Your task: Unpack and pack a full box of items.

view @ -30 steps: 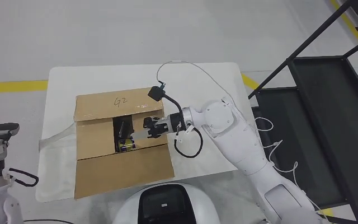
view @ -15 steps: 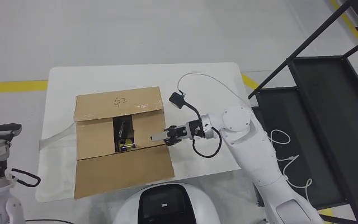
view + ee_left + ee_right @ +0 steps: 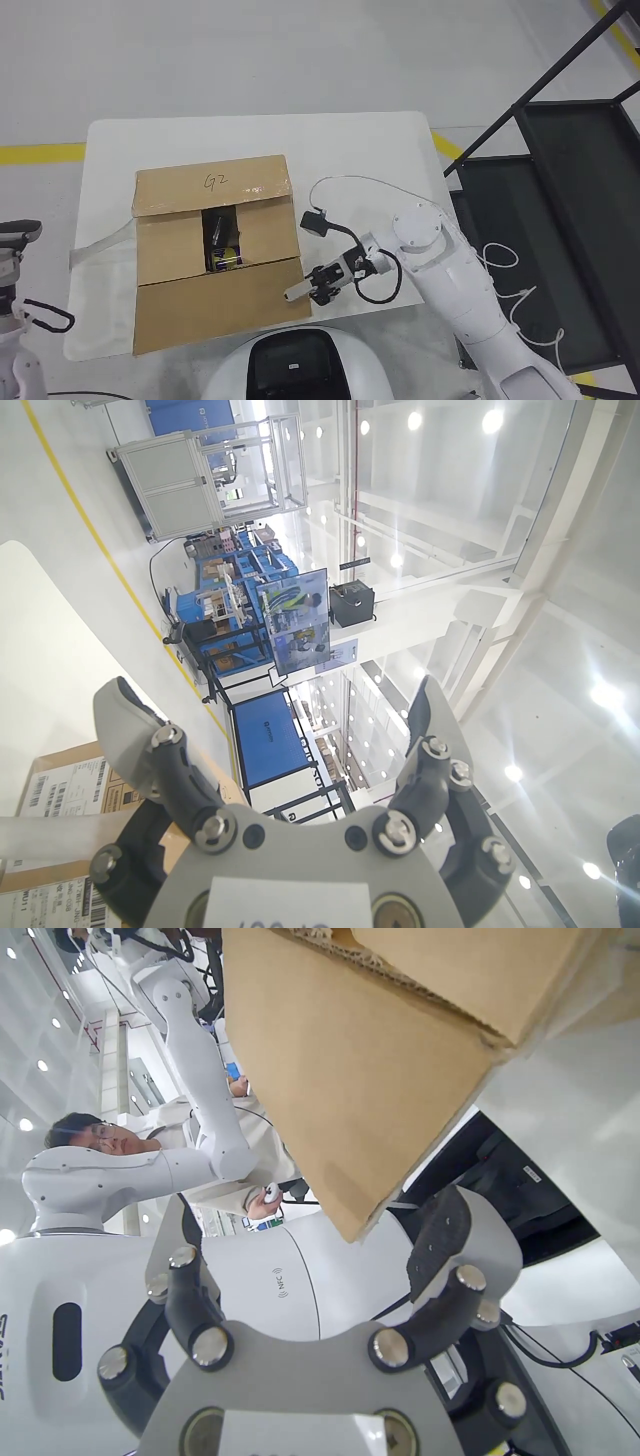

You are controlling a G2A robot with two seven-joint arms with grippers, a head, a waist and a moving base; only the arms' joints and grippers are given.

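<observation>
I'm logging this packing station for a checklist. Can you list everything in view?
box: one, brown cardboard, on the table, flaps partly open
items: count unclear, dark and yellow, inside the box
table: one, white, under the box
strip: one, clear, at the box's left side
rack: one, black, right of the table
right claw: one, grey and black, open, at the box's near flap corner
left claw: one, grey and black, open, left of the table

A white table (image 3: 120, 150) is standing on a grey floor (image 3: 300, 50); a yellow line (image 3: 40, 153) is running across the floor at one side of the table; a black metal rack (image 3: 560, 220) is standing near its other side. Farther off in the hall, blue shelves (image 3: 220, 600) are standing beside the yellow line; a screen (image 3: 295, 620) is hanging near them; ceiling lights (image 3: 492, 420) are shining.
</observation>
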